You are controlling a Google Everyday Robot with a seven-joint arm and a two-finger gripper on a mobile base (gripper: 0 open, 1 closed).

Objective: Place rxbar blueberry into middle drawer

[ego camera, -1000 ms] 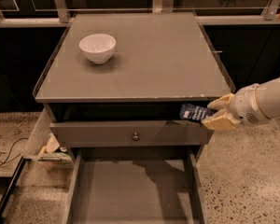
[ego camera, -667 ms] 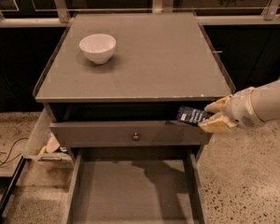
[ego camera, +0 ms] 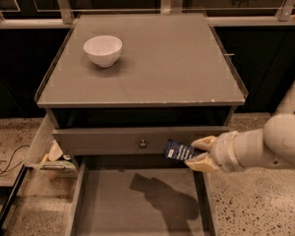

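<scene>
My gripper (ego camera: pixel 200 153) comes in from the right on a white arm and is shut on the rxbar blueberry (ego camera: pixel 180 152), a small dark navy bar with white print. The bar sticks out to the left of the fingertips (ego camera: pixel 201 142), level with the gray drawer front (ego camera: pixel 113 140) with a small round knob. It hangs above the right side of the open middle drawer (ego camera: pixel 137 205), whose bare gray floor carries the arm's shadow.
A white bowl (ego camera: pixel 103 50) sits on the gray cabinet top (ego camera: pixel 177 68) at the back left. An open bin (ego camera: pixel 46 154) with small items hangs at the cabinet's left side. Speckled floor (ego camera: pixel 255 205) lies to the right, and a cable (ego camera: pixel 2 156) at far left.
The gripper with the bar has moved left and lower, from beside the cabinet's right edge to over the right part of the open drawer.
</scene>
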